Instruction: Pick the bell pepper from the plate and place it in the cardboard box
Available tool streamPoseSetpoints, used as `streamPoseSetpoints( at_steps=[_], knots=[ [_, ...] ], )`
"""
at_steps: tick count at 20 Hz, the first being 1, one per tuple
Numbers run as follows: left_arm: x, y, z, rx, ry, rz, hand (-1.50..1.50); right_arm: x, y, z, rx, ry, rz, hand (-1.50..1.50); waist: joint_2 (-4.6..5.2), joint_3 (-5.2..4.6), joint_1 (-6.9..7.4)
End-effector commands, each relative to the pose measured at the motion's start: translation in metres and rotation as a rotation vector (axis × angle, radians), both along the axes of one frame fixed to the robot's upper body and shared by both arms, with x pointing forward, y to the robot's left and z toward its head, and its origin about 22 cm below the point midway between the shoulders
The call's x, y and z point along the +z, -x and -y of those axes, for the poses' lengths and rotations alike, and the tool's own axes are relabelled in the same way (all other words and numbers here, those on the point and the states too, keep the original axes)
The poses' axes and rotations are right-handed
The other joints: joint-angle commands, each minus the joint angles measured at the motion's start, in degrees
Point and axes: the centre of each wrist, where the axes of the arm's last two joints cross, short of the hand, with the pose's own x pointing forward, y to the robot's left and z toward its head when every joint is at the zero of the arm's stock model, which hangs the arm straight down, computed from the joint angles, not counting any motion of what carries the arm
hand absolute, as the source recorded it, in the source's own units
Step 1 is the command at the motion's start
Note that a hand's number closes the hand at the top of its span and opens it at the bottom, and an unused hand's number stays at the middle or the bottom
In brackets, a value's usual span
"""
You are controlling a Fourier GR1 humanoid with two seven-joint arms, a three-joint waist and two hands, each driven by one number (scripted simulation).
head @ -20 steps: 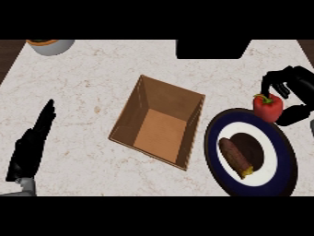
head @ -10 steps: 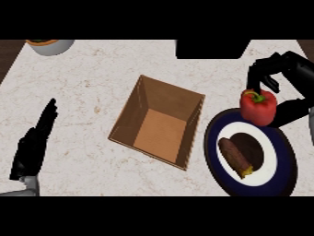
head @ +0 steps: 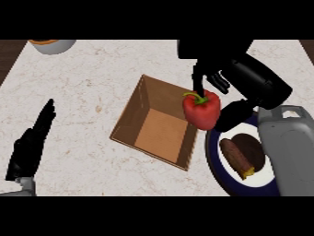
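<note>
Right hand (head: 244, 85) round glossy bell pepper (head: 201, 110)

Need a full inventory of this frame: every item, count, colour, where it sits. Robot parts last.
bell pepper: 1, red with green stem, held at the box's right edge, beside the plate's upper left
cardboard box: 1, brown, open top, centre of the counter
plate: 1, dark blue rim, white inside, right of the box, partly hidden by the right forearm
food on the plate: dark brown; count cannot be told
bowl: 1, pale with orange inside, top left, cut off by the view's edge
counter: 1, pale marbled
left hand: black, resting at lower left, fingers straight
right hand: black, curled round the pepper
</note>
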Motion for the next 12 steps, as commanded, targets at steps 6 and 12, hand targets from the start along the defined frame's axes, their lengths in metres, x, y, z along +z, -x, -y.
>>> streamPoseSetpoints(
  at_steps=[6,12],
  knots=[
    [0.005,-0.013,0.0,-0.011,-0.003,0.001,0.0,-0.033,-0.011,-0.094,-0.003,0.13,-0.065,1.5,0.25,0.02,0.51],
    [-0.002,0.014,0.004,-0.023,0.004,0.001,0.0,-0.086,-0.017,-0.112,-0.043,0.224,-0.116,1.5,0.26,0.04,1.24]
  ],
)
